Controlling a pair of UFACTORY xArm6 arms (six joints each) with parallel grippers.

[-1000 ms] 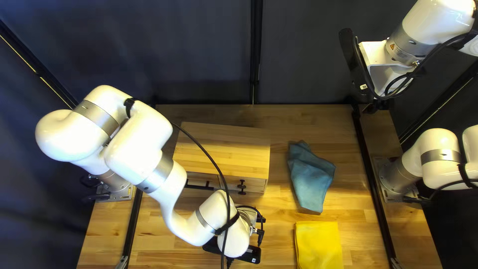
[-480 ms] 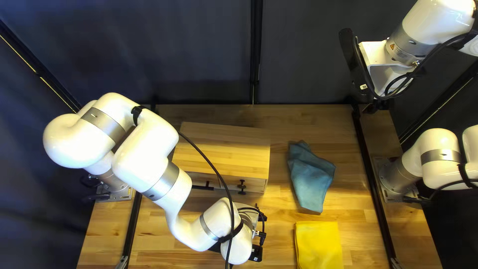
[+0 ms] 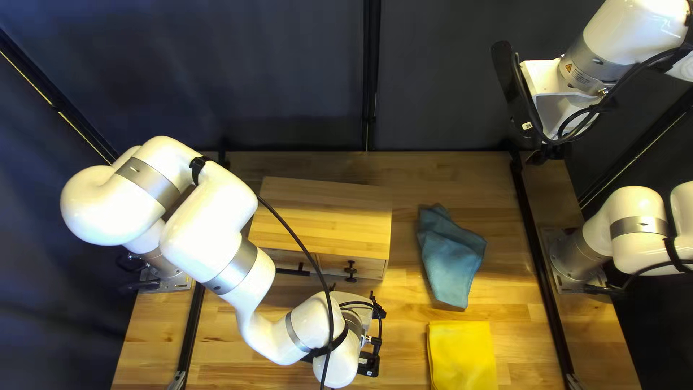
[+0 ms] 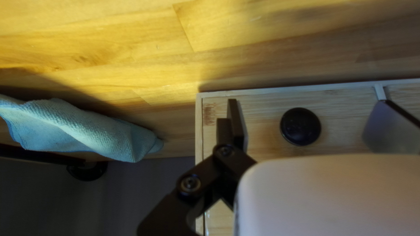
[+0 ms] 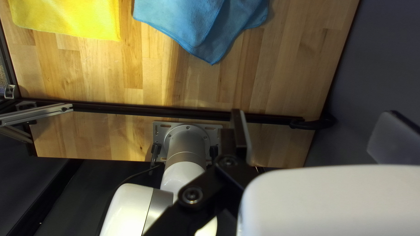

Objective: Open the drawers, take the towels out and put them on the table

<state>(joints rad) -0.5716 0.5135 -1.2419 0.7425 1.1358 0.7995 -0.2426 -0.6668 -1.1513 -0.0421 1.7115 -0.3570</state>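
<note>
A wooden drawer box (image 3: 325, 219) stands mid-table, both drawer fronts flush with it. My left gripper (image 4: 311, 126) is open right at the box's front, and the drawer's round black knob (image 4: 300, 126) sits between its fingers untouched. That knob (image 3: 351, 269) also shows in the top left view, next to a dark bar handle (image 3: 287, 269). A crumpled blue towel (image 3: 449, 254) lies to the right of the box, and a folded yellow towel (image 3: 461, 355) lies nearer the front edge. My right gripper (image 5: 316, 136) hangs open and empty high above its own base (image 5: 187, 144).
My left arm's elbow (image 3: 206, 233) bulks over the box's left end, and its cable (image 3: 303, 249) arcs across the box's front. A black rail (image 3: 533, 233) runs along the table's right side.
My left arm has shifted right, and its wrist has turned and drawn in toward the drawer front. The right arm and both towels have not moved.
</note>
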